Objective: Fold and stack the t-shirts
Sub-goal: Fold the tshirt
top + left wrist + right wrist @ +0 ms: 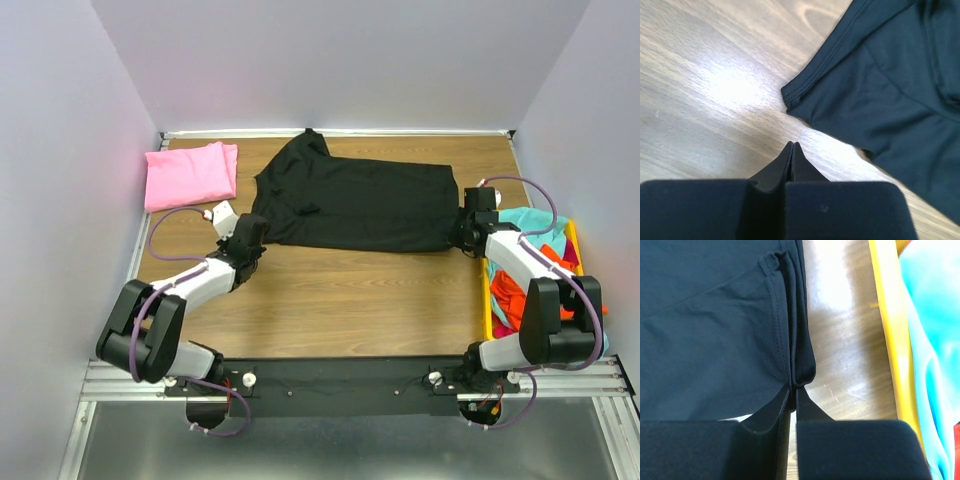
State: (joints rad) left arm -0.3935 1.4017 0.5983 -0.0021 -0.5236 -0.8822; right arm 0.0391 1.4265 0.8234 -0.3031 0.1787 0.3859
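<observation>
A black t-shirt [360, 200] lies spread flat across the middle back of the wooden table. A folded pink t-shirt [190, 173] sits at the back left. My left gripper [250, 238] is shut and empty, just off the shirt's near left corner. In the left wrist view its tips [792, 144] hover over bare wood, a little short of the black sleeve [880, 90]. My right gripper [468, 228] is at the shirt's right edge. In the right wrist view it [794, 387] is shut on a bunched fold of the black t-shirt [715, 330].
A yellow bin [487, 300] stands at the right edge, holding teal [530, 220] and orange [510, 295] shirts. Its rim [887, 330] runs close to my right gripper, with teal cloth [930, 340] inside. White walls enclose the table on three sides.
</observation>
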